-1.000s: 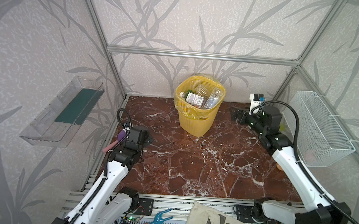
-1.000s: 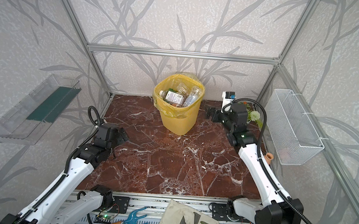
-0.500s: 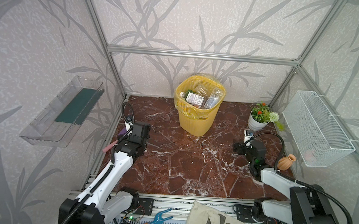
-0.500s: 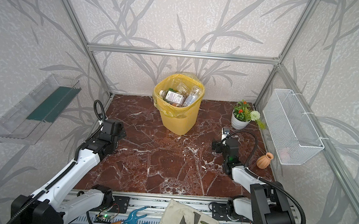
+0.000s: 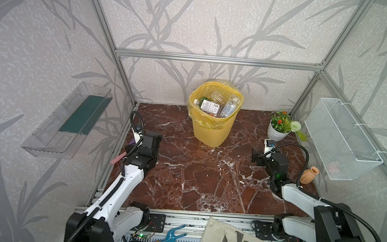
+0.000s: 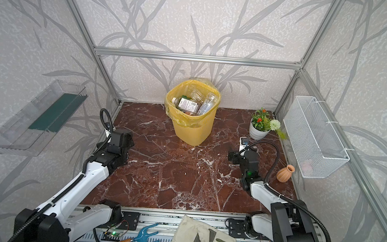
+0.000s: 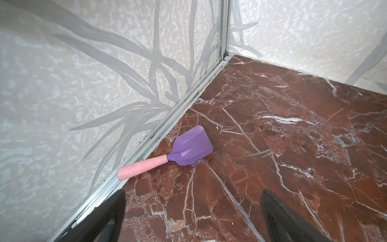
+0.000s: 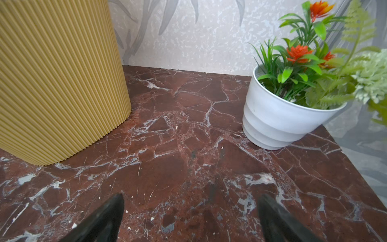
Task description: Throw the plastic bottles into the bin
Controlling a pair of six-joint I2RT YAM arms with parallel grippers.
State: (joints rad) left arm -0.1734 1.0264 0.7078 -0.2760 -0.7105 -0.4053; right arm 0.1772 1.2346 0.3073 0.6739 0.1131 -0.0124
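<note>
Twelve o'clock, back of the tabletop [image 5: 195, 173]: the bin [image 5: 213, 128] stands upright by the rear wall, and the plastic bottles [image 5: 210, 106] are heaped inside it, seen in both top views.
Bottle axes: the top labelled bottle lies almost flat, white cap toward ten o'clock, base toward four. A clear one beside it leans along the seven-to-one line.
Hidden: the lower bottles are buried under the top ones, so no count is possible.
Left end effector [image 7: 193, 191]: at nine o'clock, jaws spread wide, nothing between them. Its fingers are cut off by the frame edge in the left wrist view and tucked under the wrist housing in the top views.
Right end effector [image 8: 191, 194]: at three o'clock, equally wide apart and empty, over bare marble.
Left wrist only: the purple scoop [image 7: 188, 144] with its pink handle shows whole, lying against the wall rail. From above the arm covers most of it.
Right wrist only: the bin's ribbed lower wall shows, cropped, with no bottles in sight. The white plant pot [image 8: 272, 117] stands apart from it at two o'clock.
</note>
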